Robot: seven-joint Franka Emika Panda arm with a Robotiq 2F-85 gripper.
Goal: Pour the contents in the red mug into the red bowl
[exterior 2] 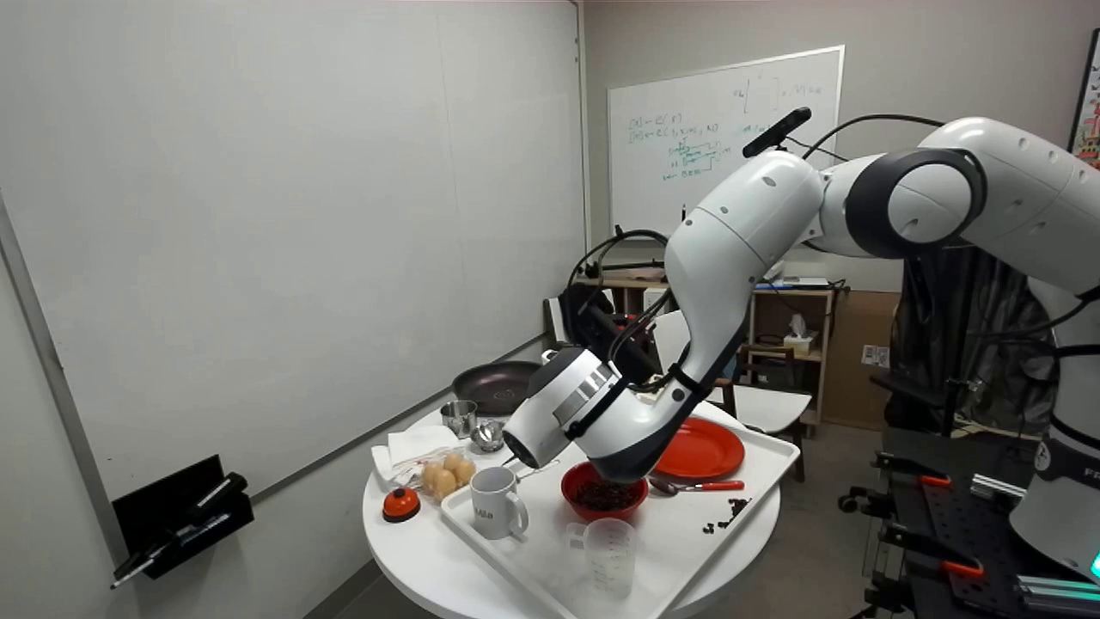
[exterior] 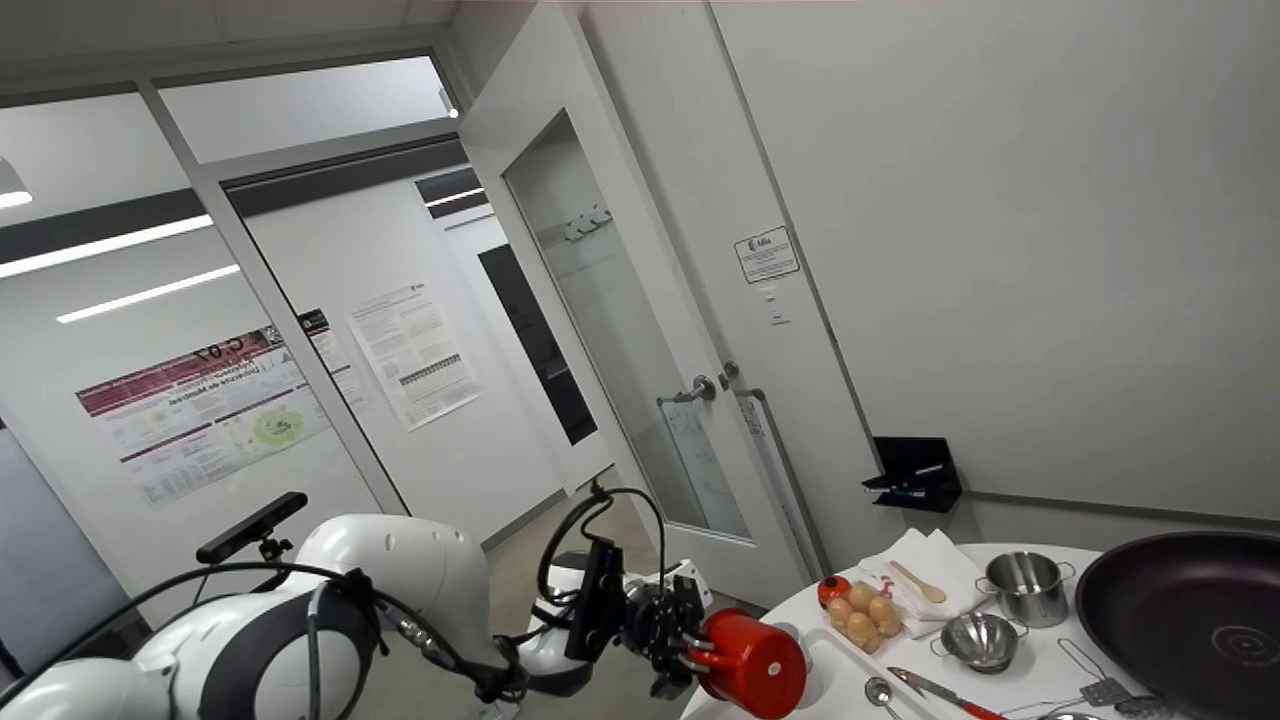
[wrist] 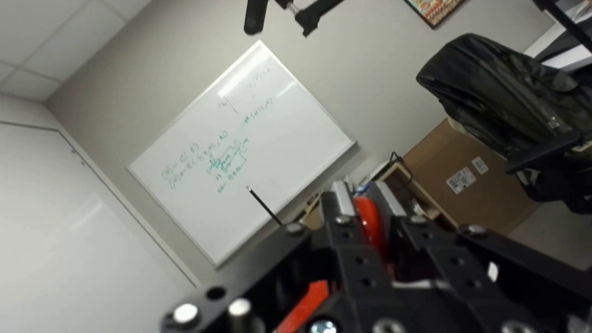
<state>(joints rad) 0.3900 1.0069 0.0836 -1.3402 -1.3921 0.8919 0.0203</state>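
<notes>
- We see the red mug [exterior: 752, 663] in an exterior view, held up and tipped well over, its flat round bottom turned toward that camera.
- The jaws of the gripper [wrist: 364, 198] are closed on the mug; in the wrist view a red strip of it is pinched between the two fingers [wrist: 343, 199].
- In an exterior view the white arm [exterior 2: 722, 258] hides the mug, so we cannot tell whether it is above the red bowl [exterior 2: 588, 476] or what is inside it.
- The bowl sits on the white tray [exterior 2: 550, 567] and holds dark bits [exterior 2: 608, 496].
- Just beside the bowl we find a red-handled spoon [exterior 2: 698, 487], then a red plate [exterior 2: 700, 451], partly covered by the arm.
- Loose crumbs [exterior 2: 736, 505], also dark, lie on the tray near its edge.
- A clear measuring cup [exterior 2: 612, 559] and a grey-white cup [exterior 2: 491, 507] both stand upright on the tray.
- On the table [exterior 2: 411, 550], outside the tray, both exterior views show us clustered eggs [exterior 2: 446, 477] near a round red object [exterior 2: 400, 505].
- Farther out we see a steel pot [exterior: 1035, 590], a small steel bowl [exterior: 980, 640] and a large pan [exterior: 1160, 620].
</notes>
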